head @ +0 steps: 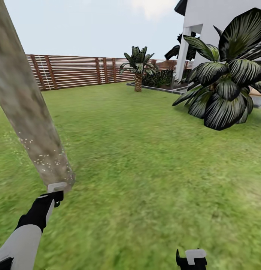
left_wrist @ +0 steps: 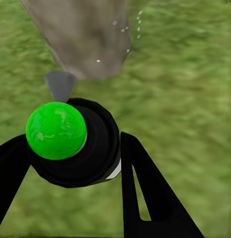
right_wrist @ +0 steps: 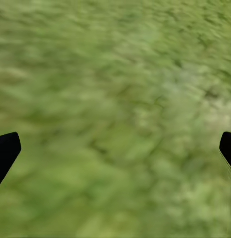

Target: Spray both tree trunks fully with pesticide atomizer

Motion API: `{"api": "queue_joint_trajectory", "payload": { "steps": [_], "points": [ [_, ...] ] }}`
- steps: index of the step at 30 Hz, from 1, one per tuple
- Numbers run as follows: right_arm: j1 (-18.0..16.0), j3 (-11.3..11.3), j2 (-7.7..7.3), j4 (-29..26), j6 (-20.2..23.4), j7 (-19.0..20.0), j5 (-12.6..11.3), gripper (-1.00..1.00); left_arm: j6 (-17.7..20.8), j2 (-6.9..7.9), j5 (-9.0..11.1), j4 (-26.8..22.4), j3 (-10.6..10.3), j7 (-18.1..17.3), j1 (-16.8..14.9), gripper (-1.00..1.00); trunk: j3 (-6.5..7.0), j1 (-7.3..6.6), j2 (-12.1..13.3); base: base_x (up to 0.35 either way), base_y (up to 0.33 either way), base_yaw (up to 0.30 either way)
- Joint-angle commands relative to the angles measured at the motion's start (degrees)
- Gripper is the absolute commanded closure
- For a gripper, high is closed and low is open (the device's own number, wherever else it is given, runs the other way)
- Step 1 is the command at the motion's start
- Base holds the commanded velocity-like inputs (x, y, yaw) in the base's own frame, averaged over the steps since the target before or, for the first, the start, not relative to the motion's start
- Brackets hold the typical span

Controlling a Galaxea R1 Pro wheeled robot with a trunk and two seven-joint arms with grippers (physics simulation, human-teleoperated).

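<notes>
No legible text, label, brand, number or sign anywhere in view.

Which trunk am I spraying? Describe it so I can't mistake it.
On the lawn before the slatted fence, it is the thick leaning tree trunk above the left gripper. Unlike the striped palms, it is bare, mottled grey-brown, flecked with pale specks.

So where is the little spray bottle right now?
The spray bottle is held in the left hand, low on the left of the head view, right at the foot of the tree trunk on the grass.
</notes>
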Motion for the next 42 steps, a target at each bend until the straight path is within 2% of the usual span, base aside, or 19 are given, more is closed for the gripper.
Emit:
{"api": "queue_joint_trajectory", "payload": {
  "steps": [1, 14, 21, 34, 42],
  "points": [
    [0.02, 0.0, 0.0, 0.0, 0.0, 0.0, 0.0, -1.0, 0.0, 0.0, 0.0, -0.01, 0.0, 0.06, 0.03, 1.0, 0.0, 0.0, 0.0, 0.127, -0.257, 0.276],
    [0.03, 0.0, 0.0, 0.05, 0.0, 0.0, 0.0, -1.0, 0.02, 0.0, 0.22, 0.0, 0.0, 1.21, 0.02, 1.0, 0.0, 0.0, 0.0, 0.026, -0.27, 0.274],
    [0.04, 0.0, 0.0, 0.05, 0.0, 0.0, 0.0, -1.0, 0.02, 0.0, 0.21, 0.08, 0.0, 1.21, 0.01, 1.0, 0.0, 0.0, 0.0, 0.128, -0.269, 0.041],
    [0.01, 0.0, 0.0, 0.05, 0.0, -0.01, 0.0, -1.0, -0.07, 0.0, 0.23, 0.08, 0.09, 1.12, 0.08, 1.0, 0.0, 0.0, 0.0, 0.261, -0.161, 0.009],
    [0.03, 0.0, 0.0, 0.05, 0.0, 0.0, 0.0, -1.0, -0.07, -0.06, 0.23, 0.15, 0.06, 1.12, 0.08, 1.0, 0.0, 0.0, 0.0, 0.303, -0.101, 0.248]
  ]
}}
